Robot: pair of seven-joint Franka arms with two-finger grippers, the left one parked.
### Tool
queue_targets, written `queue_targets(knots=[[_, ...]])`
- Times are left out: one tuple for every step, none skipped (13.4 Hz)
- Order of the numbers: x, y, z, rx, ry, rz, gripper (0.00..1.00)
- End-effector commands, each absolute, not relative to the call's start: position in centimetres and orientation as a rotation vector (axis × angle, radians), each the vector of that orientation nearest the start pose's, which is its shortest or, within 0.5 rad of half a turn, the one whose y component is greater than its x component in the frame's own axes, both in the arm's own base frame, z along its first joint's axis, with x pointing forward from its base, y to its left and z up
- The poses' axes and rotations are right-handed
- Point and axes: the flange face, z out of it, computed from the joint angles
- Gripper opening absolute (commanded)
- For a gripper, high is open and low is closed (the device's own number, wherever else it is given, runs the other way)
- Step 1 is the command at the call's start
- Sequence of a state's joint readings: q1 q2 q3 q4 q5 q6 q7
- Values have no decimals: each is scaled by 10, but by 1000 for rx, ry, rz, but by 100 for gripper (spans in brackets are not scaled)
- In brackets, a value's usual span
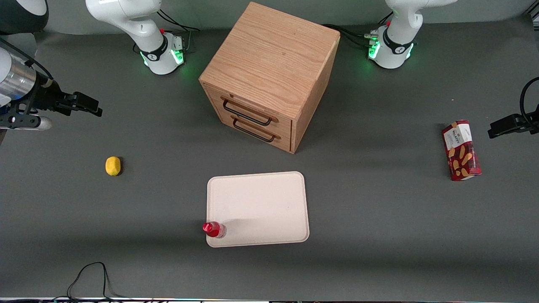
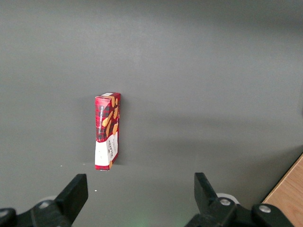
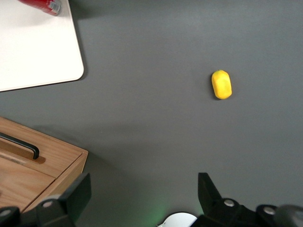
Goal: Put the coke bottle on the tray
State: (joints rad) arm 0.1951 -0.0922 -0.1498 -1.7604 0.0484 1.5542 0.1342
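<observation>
Our claw [image 3: 142, 198] hangs spread and empty, well apart from everything. Nearest, we see the lemon [image 3: 221, 84]; farther, the coke bottle [image 1: 214, 229] upright on the tray [image 1: 261, 206] corner, wholly visible only from front.

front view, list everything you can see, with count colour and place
coke bottle: 1, red, upright on the tray's corner nearest the camera, toward the working arm's end
tray: 1, cream-white, in front of the drawer cabinet
drawer cabinet: 1, light wood, two drawers with black handles, mid table
lemon: 1, yellow, toward the working arm's end
biscuit box: 1, red, toward the parked arm's end
cable: 1, black, table edge nearest the camera
gripper: 1, black, open, empty, raised above the table near the lemon
</observation>
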Motion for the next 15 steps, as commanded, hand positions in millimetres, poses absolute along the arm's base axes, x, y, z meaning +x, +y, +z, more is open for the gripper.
queue_targets(knots=[[537,29,579,-3079,116,191,100],[549,29,577,-3086,103,184,100],[563,29,576,-3094,110,184,100],[571,26,577,-3098,122,171,100],[573,16,579,-3095,126,163,100],[573,5,579,-3084,109,166,100],[569,2,577,-3079,99,196,100],[568,2,577,-3076,98,217,100],[567,-3,581,-3074,111,208,100],[569,-8,586,-3050,131,187,100],[571,-9,592,-3020,132,166,100],[571,-11,593,-3017,132,163,100],[571,-12,594,-3015,118,159,100],[571,-13,594,-3017,100,158,100],[571,-12,594,-3017,92,158,100]])
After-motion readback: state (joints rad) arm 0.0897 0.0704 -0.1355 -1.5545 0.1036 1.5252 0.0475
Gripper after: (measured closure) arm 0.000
